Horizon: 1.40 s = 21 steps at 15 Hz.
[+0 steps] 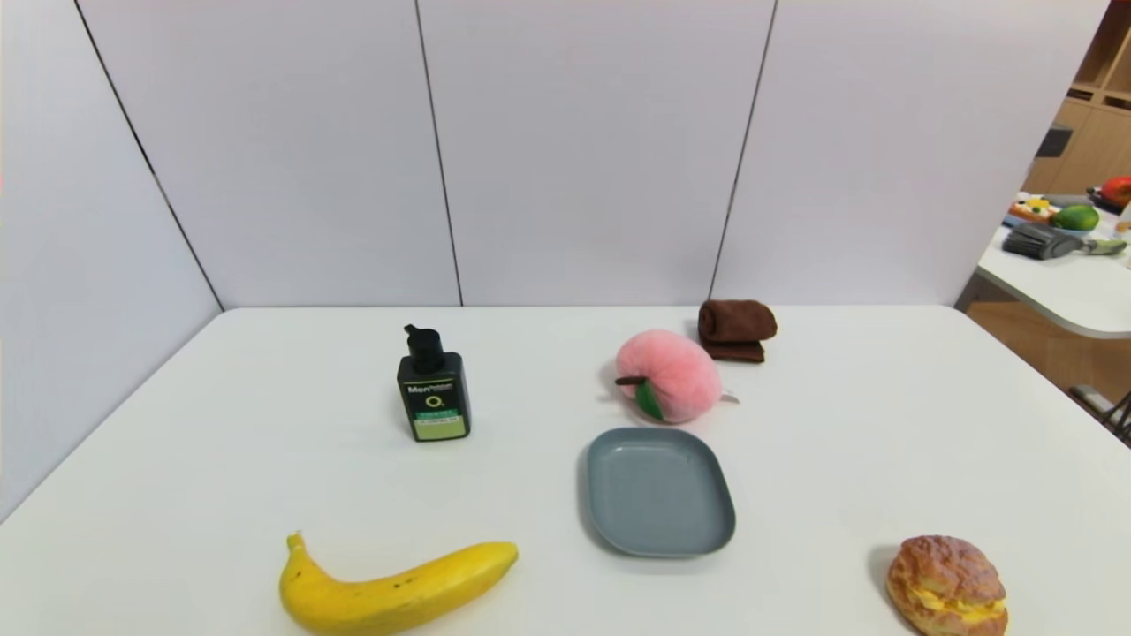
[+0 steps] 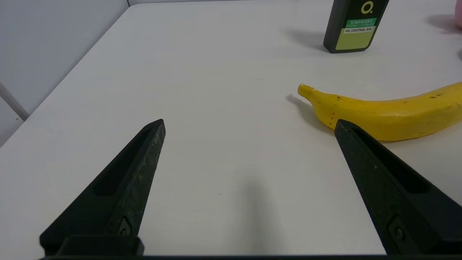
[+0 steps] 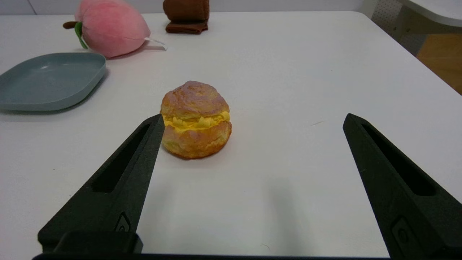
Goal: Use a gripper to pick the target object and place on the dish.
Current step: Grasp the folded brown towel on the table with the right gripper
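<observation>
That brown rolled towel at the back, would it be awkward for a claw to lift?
Probably not. The brown towel looks soft and fuzzy, so it should squash and grip well. Being folded, it might sag or unroll when lifted. It likely weighs little.

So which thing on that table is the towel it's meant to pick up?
Start at the white table and find the grey-blue dish near its middle. Just behind it sits a pink plush peach, and behind that, near the back wall, lies the towel. It is the only dark brown, fuzzy, folded cloth there.

Plush peach (image 1: 669, 376) sitting at dish's (image 1: 661, 491) twelve o'clock, rolled towel (image 1: 736, 329) lying at peach's one o'clock, banana (image 1: 393, 588) lying at dish's eight, cream bun (image 1: 947, 586) at four.
</observation>
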{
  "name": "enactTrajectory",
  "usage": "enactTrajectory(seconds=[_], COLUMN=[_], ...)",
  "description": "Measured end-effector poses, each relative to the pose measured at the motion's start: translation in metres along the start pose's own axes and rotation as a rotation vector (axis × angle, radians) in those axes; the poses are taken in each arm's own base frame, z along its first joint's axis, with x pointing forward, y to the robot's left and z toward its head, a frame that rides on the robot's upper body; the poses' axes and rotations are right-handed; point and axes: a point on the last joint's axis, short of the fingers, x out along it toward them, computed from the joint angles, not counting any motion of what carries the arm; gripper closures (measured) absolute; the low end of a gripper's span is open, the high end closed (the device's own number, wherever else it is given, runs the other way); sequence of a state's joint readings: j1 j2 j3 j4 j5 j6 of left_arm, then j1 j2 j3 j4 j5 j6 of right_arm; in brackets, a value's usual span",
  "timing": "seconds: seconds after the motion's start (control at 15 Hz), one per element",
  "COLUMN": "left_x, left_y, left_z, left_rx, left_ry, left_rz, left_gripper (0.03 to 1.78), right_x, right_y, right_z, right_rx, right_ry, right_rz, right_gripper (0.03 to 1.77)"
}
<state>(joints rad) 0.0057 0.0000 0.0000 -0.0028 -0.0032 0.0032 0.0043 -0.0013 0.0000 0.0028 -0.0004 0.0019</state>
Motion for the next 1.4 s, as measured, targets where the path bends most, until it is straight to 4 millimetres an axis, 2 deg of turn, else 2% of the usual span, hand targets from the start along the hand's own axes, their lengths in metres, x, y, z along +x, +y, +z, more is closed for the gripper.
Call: enactTrajectory(seconds=[0.6, 0.8, 1.27, 1.33, 1.4], left_x=[0.000, 0.000, 0.000, 0.000, 0.000], left_y=[0.000, 0.000, 0.000, 0.000, 0.000], left_z=[0.000, 0.000, 0.000, 0.000, 0.000], left_rx=[0.000, 0.000, 0.000, 0.000, 0.000], left_ry=[0.000, 0.000, 0.000, 0.000, 0.000], left_rz=[0.000, 0.000, 0.000, 0.000, 0.000], left_gripper=[0.12, 0.12, 0.12, 0.12, 0.12], right_x=[0.000, 0.003, 0.011, 0.011, 0.011], right_y=[0.000, 0.000, 0.000, 0.000, 0.000], right_z=[0.000, 0.002, 0.004, 0.006, 0.017], right_rx=[-0.023, -0.103, -0.088, -0.089, -0.098], right_ry=[0.002, 0.035, 0.129, 0.116, 0.062], right_rz=[0.005, 0.019, 0.010, 0.006, 0.004], right_gripper=[0.09, 0.09, 0.09, 0.09, 0.09])
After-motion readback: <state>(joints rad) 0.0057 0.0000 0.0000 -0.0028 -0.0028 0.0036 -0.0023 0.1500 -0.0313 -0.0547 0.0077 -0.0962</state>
